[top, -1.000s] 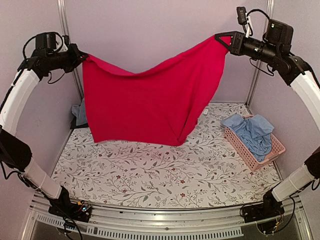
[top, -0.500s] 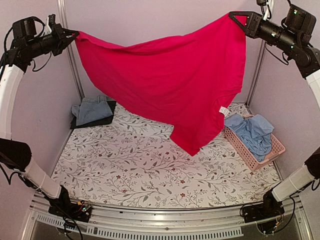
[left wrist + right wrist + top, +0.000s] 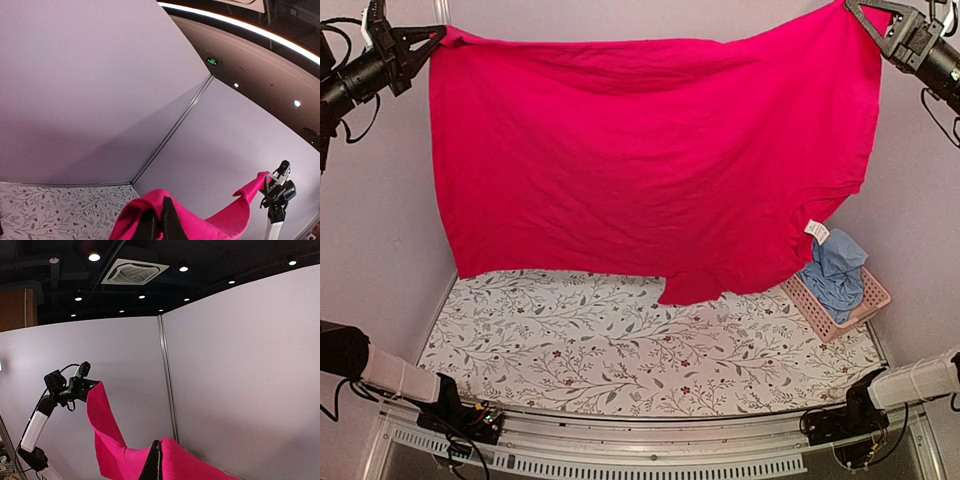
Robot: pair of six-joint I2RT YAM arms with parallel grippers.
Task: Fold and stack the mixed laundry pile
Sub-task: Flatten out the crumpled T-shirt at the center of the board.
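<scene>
The bright red garment (image 3: 640, 160) hangs stretched wide and high above the table, between my two grippers. My left gripper (image 3: 432, 38) is shut on its top left corner; in the left wrist view the red cloth (image 3: 200, 225) wraps over the closed fingers (image 3: 167, 220). My right gripper (image 3: 860, 10) is shut on the top right corner; in the right wrist view the red cloth (image 3: 190, 462) drapes over the closed fingers (image 3: 156, 462). The garment's lower hem hangs just above the table. The light blue shirt (image 3: 835, 275) lies bunched in the pink basket.
The pink slatted basket (image 3: 840, 318) stands at the right edge of the floral tablecloth (image 3: 620, 350). Grey panel walls close in the back and sides. The stretched garment hides the back of the table.
Both grippers have risen and moved apart, pulling the red garment from a sagging drape into a wide, taut sheet. Its hem still hangs clear of the table.
</scene>
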